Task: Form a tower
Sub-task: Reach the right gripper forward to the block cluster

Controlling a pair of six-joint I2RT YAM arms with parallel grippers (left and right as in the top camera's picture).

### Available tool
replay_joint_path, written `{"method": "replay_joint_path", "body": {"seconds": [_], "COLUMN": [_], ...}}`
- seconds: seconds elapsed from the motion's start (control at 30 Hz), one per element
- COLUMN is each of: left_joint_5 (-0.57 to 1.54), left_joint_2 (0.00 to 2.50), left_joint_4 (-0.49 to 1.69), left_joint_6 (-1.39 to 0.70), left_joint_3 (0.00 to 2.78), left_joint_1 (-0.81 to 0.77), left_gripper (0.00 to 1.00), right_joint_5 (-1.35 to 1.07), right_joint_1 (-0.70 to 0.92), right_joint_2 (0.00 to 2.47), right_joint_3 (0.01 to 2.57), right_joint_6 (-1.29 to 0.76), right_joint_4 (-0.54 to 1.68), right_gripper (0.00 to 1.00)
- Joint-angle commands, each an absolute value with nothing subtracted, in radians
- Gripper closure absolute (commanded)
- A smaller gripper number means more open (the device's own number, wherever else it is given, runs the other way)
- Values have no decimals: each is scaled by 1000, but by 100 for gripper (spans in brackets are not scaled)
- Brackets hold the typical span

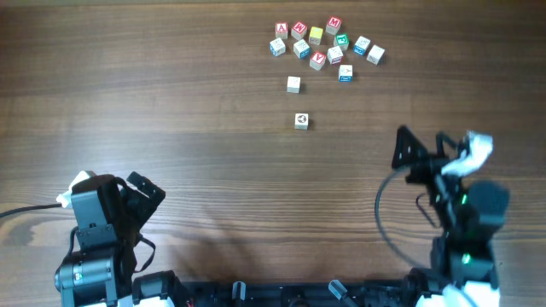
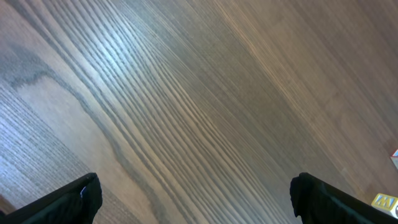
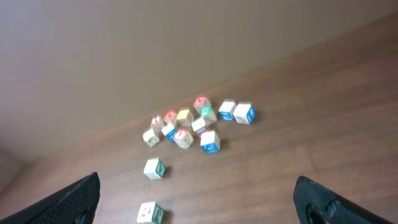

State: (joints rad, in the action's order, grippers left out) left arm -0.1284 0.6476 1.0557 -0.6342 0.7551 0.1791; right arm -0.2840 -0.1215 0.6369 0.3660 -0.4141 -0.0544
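A dark brown wood-grain tabletop [image 1: 171, 102] fills the overhead view, its grain running left to right under a soft pale sheen.

In the left wrist view, the left jaws stand spread wide. Their black tips sit at the bottom corners, and streaked wood runs diagonally between them. In the right wrist view, the right jaws are spread just as wide and pinch nothing.

From above, I see the left arm [image 1: 102, 230] at the near left of the tabletop and the right arm [image 1: 469, 213] at the near right. Both are well apart from the cubes.

Ahead of the right jaws lies a marked cube [image 1: 301, 120], alone on the wood. Just beyond it is a plain whitish cube [image 1: 293, 83]. Farther still is a loose cluster of alphabet cubes [image 1: 334, 54] with red, green, yellow and blue faces.

The red V cube [image 1: 318, 59] sits on the near edge of that cluster, touching or nearly touching its neighbours. I cannot tell from either view whether another cube lies under it.

Only the right wrist view shows the tabletop's far edge, with a plain, blurred grey-brown background past it. It also shows the sides of the cubes. The overhead view shows their lettered tops and both arms. The left wrist view takes in mostly wood, with bits of cubes at its right edge.
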Motion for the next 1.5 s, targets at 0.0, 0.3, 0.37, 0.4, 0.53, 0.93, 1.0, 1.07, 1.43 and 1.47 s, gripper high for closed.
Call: {"method": "replay_joint_path", "body": {"seconds": [0.0, 0.3, 0.37, 0.4, 0.53, 0.93, 1.0, 1.07, 1.43, 1.47], "left_joint_5": [-120, -120, -120, -120, -120, -120, -120, -120, -120, -120], "left_joint_2": [643, 643, 643, 643, 643, 643, 643, 643, 643, 643], "left_joint_4": [1055, 1056, 1056, 1056, 1056, 1056, 1056, 1056, 1056, 1056], "left_joint_6": [-626, -626, -626, -626, -626, -625, -625, -626, -626, -626], "left_joint_3": [750, 750, 750, 750, 750, 750, 750, 750, 750, 750], "left_joint_1": [186, 186, 186, 186, 186, 186, 186, 186, 186, 186], "left_gripper": [0, 0, 0, 0, 0, 0, 0, 0, 0, 0], "right_joint_5": [-398, -616, -609, -611, -443, 64, 58, 1, 12, 27], "right_joint_1": [-121, -104, -99, -89, -5, 203, 203, 203, 205, 205], "right_joint_2": [898, 1346, 1421, 1446, 1497, 1993, 2103, 2161, 2196, 2204], "right_joint_3": [604, 943, 944, 944, 973, 1274, 1378, 1427, 1431, 1431], "right_joint_6": [-328, -321, -277, -229, -182, -103, -143, -142, -161, -168], "right_joint_4": [52, 234, 190, 170, 131, 80, 131, 143, 67, 59], "right_gripper": [0, 0, 0, 0, 0, 1, 3, 7, 27, 27]}}
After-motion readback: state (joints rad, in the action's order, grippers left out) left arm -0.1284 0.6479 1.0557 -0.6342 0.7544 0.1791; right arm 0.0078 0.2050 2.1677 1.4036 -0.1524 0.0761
